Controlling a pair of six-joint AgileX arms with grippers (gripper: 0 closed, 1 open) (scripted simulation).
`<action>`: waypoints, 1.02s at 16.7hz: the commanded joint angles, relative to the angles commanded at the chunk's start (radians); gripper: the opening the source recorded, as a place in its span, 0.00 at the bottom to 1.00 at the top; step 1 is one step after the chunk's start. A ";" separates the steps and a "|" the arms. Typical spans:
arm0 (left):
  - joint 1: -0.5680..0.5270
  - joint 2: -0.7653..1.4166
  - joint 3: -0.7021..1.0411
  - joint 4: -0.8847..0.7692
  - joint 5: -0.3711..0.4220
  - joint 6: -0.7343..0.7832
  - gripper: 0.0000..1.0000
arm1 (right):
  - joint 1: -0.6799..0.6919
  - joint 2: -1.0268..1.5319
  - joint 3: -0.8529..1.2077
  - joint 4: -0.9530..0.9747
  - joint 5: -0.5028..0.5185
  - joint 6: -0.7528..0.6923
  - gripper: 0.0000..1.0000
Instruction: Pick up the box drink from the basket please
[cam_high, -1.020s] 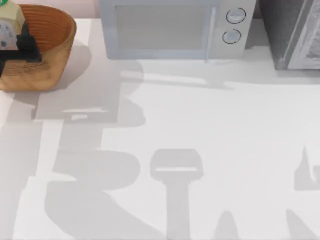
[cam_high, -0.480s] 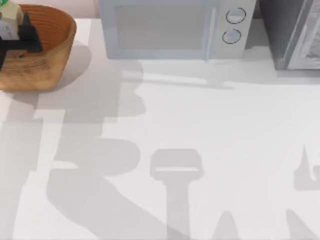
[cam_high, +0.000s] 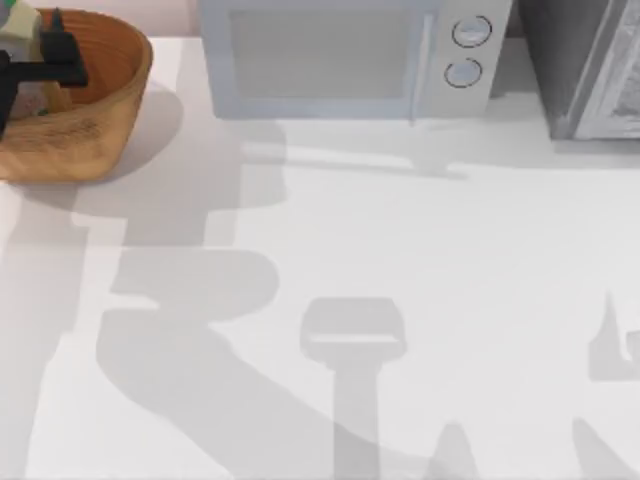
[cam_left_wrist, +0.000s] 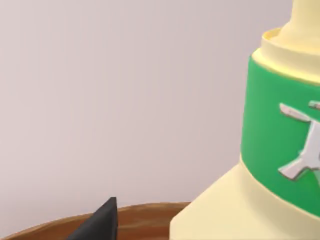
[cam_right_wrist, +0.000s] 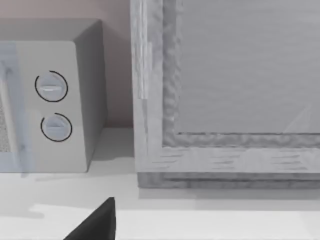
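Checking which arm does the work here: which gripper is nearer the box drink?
Left. The left gripper is at the box drink, over the basket. The right gripper faces the microwave and a grey cabinet.

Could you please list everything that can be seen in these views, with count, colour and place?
Box drink: one, pale yellow with a green band, at the top view's far left edge, above the basket's rim.
Basket: one, orange-brown wicker, far left corner of the table.
Microwave: one, pale grey with two round dials, back centre.
Cabinet: one, grey, back right.
Table: one, white, under everything.
Left gripper: one, black, over the basket, at the box drink.
Right gripper: one, dark fingertip, facing the microwave and cabinet.
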 joint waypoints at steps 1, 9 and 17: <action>0.000 0.000 0.000 0.000 0.000 0.000 1.00 | 0.000 0.000 0.000 0.000 0.000 0.000 1.00; 0.000 0.000 0.000 0.000 0.000 0.000 0.40 | 0.000 0.000 0.000 0.000 0.000 0.000 1.00; 0.000 0.000 0.000 0.000 0.000 0.000 0.00 | 0.000 0.000 0.000 0.000 0.000 0.000 1.00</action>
